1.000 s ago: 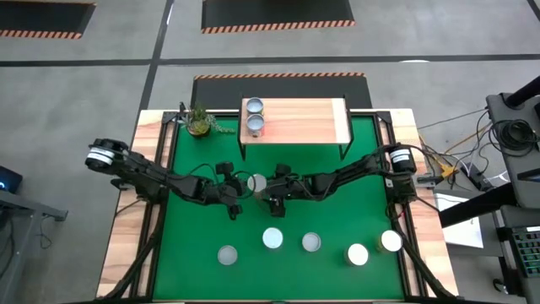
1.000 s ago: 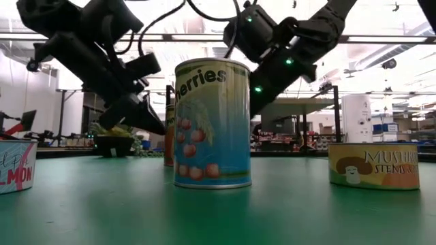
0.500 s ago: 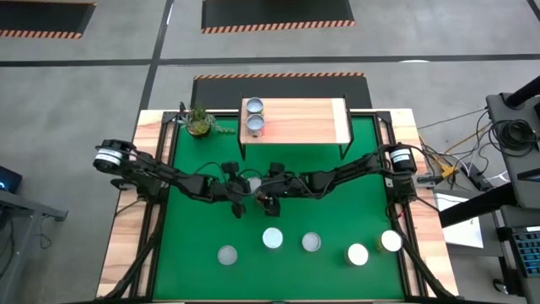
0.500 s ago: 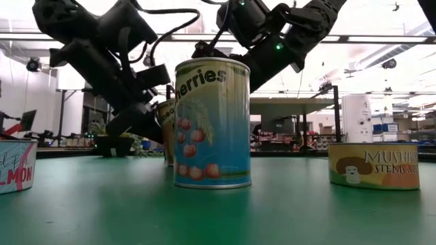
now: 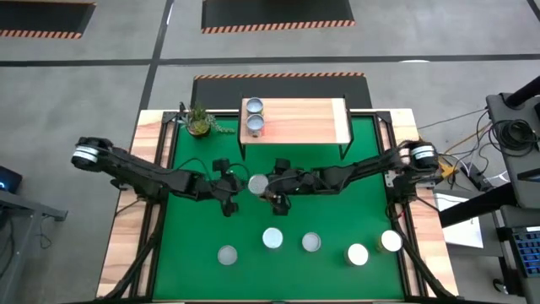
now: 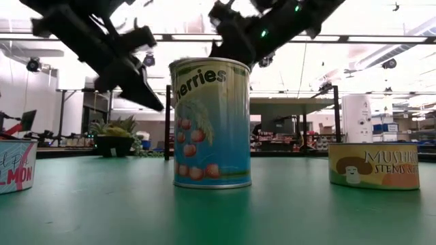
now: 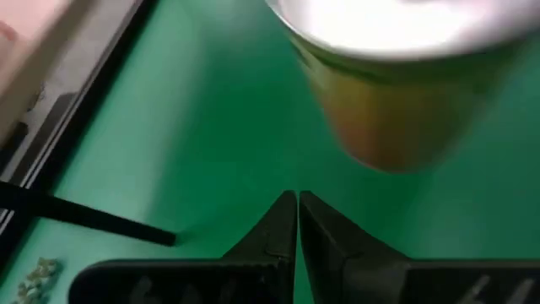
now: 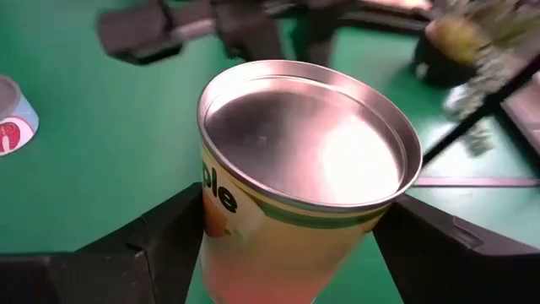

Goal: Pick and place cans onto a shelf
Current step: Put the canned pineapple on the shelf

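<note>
A can [image 5: 258, 183] with a silver top and a yellow-green label [image 8: 253, 245] is at the table's middle, between the open fingers of my right gripper [image 5: 270, 186] [image 8: 291, 232], which holds it. My left gripper [image 5: 228, 187] [image 7: 297, 207] is shut and empty, just left of that can [image 7: 396, 101]. Two cans [image 5: 253, 116] stand on the left end of the wooden shelf [image 5: 304, 121]. Several cans stand on their bases in a row near the front edge [image 5: 311, 243]; the low view shows a cherries can [image 6: 211, 122] and a mushroom can [image 6: 373, 165]. My right gripper pinches the can's label wall [image 8: 221, 221] between its two fingers, one on each side, below the rim. The fingers come from the table's right side, slanting down. The can stays upright with its top up and seems lifted off the green top.
A small potted plant [image 5: 200, 121] stands at the far left, beside the shelf. A salmon can [image 6: 15, 165] shows at the low view's left edge. The green table top [image 5: 194, 228] has wooden borders. Both arms reach across the middle and meet there.
My left gripper went in toward the middle can, then drew back toward the table's left edge and rose. My right gripper has risen with the can, which no longer shows at table level behind the cherries can in the low view.
</note>
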